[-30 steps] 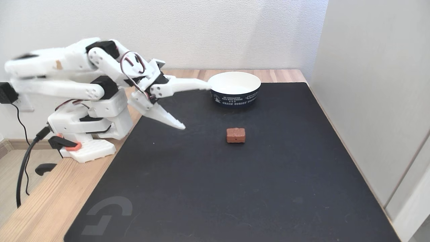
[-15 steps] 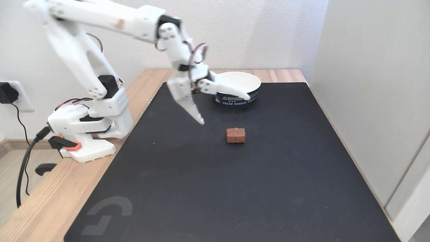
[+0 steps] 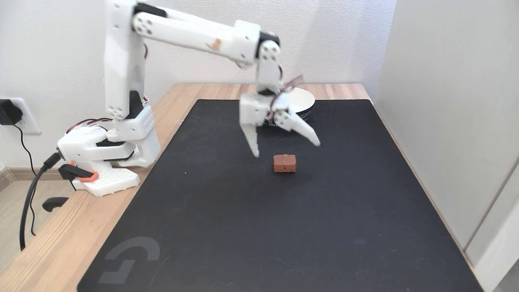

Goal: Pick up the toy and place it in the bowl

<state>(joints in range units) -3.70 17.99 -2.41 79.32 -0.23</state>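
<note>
The white two-finger gripper [image 3: 286, 148], its 2 fingers spread wide (to straddle), hangs above the small reddish-brown rectangular toy [image 3: 284, 163] on the mat.

Pale logo mark [image 3: 131, 259] printed on black mat [image 3: 365, 202] near front left corner; no legible lettering anywhere else.

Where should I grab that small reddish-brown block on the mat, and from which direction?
Come straight down on the small reddish-brown rectangular block and close across its length, on the flat left and right faces. It lies flat with open mat all round, and the open tool hangs above it.
</note>
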